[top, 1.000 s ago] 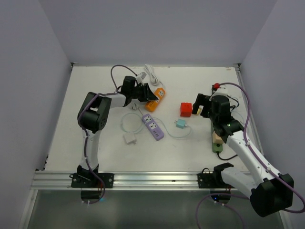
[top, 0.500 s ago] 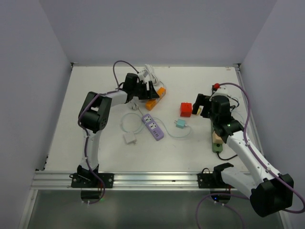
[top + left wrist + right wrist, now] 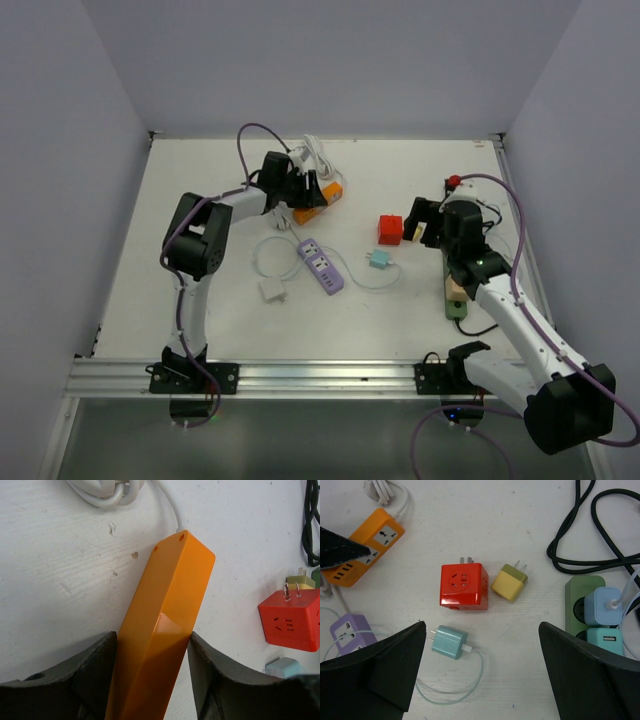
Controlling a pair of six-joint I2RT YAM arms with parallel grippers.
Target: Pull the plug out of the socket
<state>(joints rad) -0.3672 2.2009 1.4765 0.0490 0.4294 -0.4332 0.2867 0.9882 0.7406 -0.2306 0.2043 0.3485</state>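
I'm looking down on the white table [image 3: 200,300], both arms reaching in from 6 o'clock. The left arm [image 3: 195,240] stretches toward 11 o'clock, and the right arm [image 3: 510,310] angles up along the 3 o'clock side.

Out at 3 o'clock lies the green power strip [image 3: 577,605]. A pale blue plug [image 3: 606,604] and a teal USB charger [image 3: 604,640] are seated in its sockets, along with a beige plug. A black cable [image 3: 590,535] loops just beyond it.

At 11 o'clock the left gripper [image 3: 298,188] is closing on the orange power strip [image 3: 165,590], a finger at each long side. Its visible sockets are bare, and a white cable coil [image 3: 105,490] sits at its far end.

The purple power strip [image 3: 320,266] lies near centre.

The right gripper [image 3: 480,680] hangs with its jaws spread wide, gripping nothing. Below it are the red cube adapter [image 3: 462,586] and, just beside that, the yellow plug [image 3: 509,582], both prongs up and loose. The mint charger [image 3: 449,642] lies nearest, its cord curled.
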